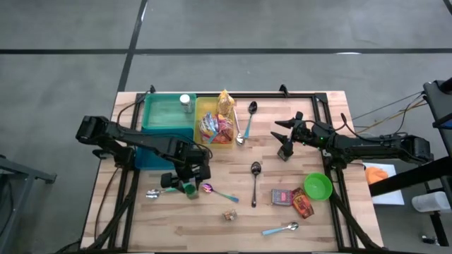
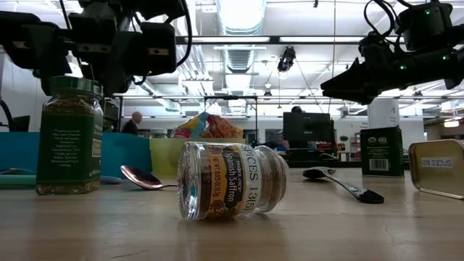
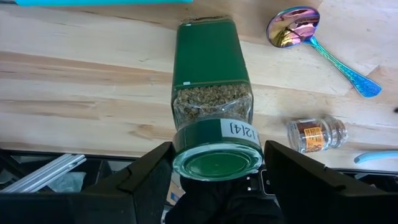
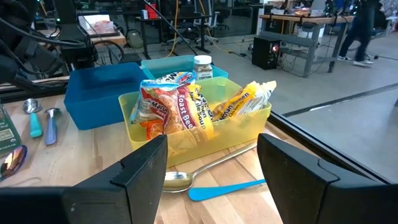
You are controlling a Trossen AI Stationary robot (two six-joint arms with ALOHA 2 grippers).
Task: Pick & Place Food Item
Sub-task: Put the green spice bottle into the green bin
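The wooden desk (image 1: pixel 176 226) carries everything, with a blue bin (image 1: pixel 164 116) and a yellow bin (image 1: pixel 205 113) side by side at its far edge; the yellow one already holds snack packets (image 1: pixel 220 128), so it looks like the drop-off for food. Spoons and a few packets are scattered over the rest of the boards.

The left end effector (image 1: pixel 185 178) is directly over the green herb jar (image 3: pixel 214 102), which stands upright on the desk near the blue bin, beside an iridescent spoon (image 3: pixel 311 40). Its fingers are closed on either side of the green lid, gripping it.

The right end effector (image 1: pixel 286 141) waits above bare desk, released and holding nothing, facing the yellow bin.

A small saffron jar (image 2: pixel 232 190) lies on its side nearby.
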